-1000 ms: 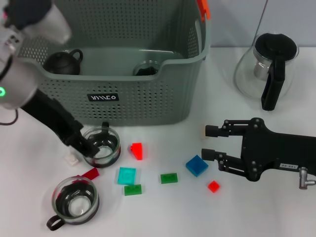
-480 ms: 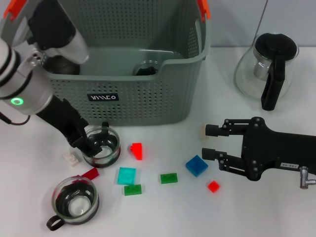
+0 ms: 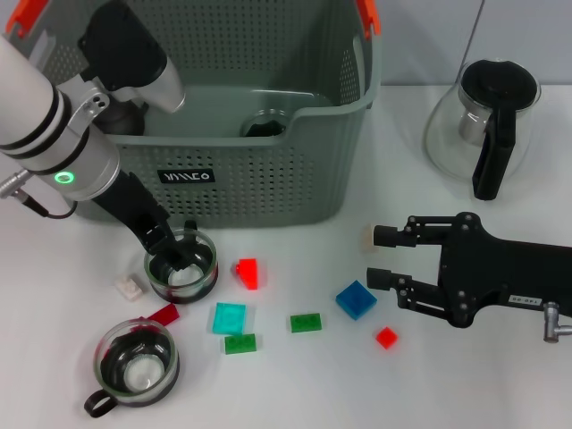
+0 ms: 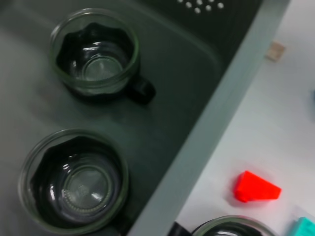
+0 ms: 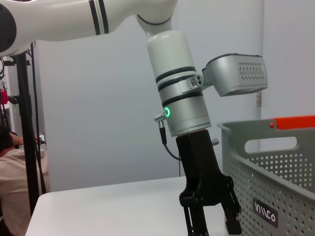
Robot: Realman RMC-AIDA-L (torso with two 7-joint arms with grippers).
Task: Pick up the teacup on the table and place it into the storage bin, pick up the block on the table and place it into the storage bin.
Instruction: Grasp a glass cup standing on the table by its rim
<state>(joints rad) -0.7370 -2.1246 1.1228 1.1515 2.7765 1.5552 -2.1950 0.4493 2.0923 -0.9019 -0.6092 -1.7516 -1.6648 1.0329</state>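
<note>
A glass teacup (image 3: 183, 271) with a dark inner liner stands on the table in front of the storage bin (image 3: 268, 192). My left gripper (image 3: 176, 249) is down at the cup's far rim, and its fingers (image 5: 231, 216) show a gap in the right wrist view. A second teacup (image 3: 136, 362) stands nearer the front edge. Two more teacups (image 4: 94, 54) (image 4: 74, 182) sit inside the bin. Several blocks lie loose, among them a red block (image 3: 248, 273), a cyan one (image 3: 229, 317) and a blue one (image 3: 356, 299). My right gripper (image 3: 380, 259) rests open beside the blue block, holding nothing.
A glass teapot (image 3: 487, 125) with a black lid stands at the back right. Green blocks (image 3: 306, 323) (image 3: 239, 343), a small red block (image 3: 386, 337), a white block (image 3: 129, 287) and a tan piece (image 3: 369, 237) are scattered on the white table.
My left arm has swung more upright, and its gripper has shifted from the teacup's left rim to its far rim. The teacup and the right arm have stayed put.
</note>
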